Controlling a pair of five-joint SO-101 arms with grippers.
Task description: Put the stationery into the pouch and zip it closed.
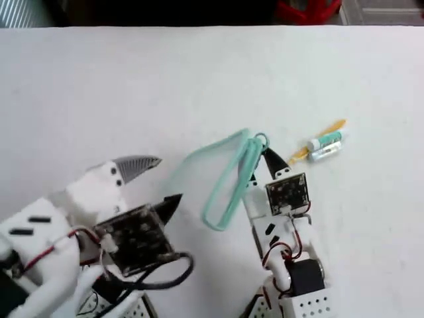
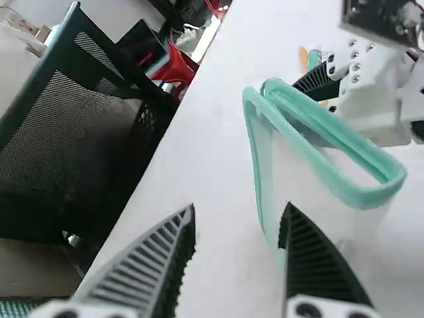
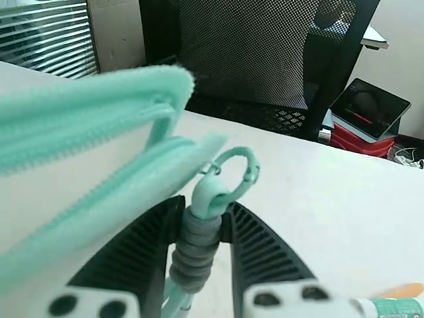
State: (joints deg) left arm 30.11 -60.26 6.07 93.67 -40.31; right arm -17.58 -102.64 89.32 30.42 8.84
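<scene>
The pouch is soft translucent plastic, edged with mint woven zip tape; its pull is smooth moulded plastic. The left claw and right claw have matt black ribbed plastic fingers. Under the pouch, the table is smooth matt white.

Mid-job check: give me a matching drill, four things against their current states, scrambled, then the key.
Things:
1. left gripper
2. right gripper
3. pouch
4. stationery

States:
A. lying on the table, outside the pouch
B. open, holding nothing
C. shut on the pouch's end
D. unzipped, mouth gaping

Pairs: 1-B, 2-C, 3-D, 4-A
</scene>
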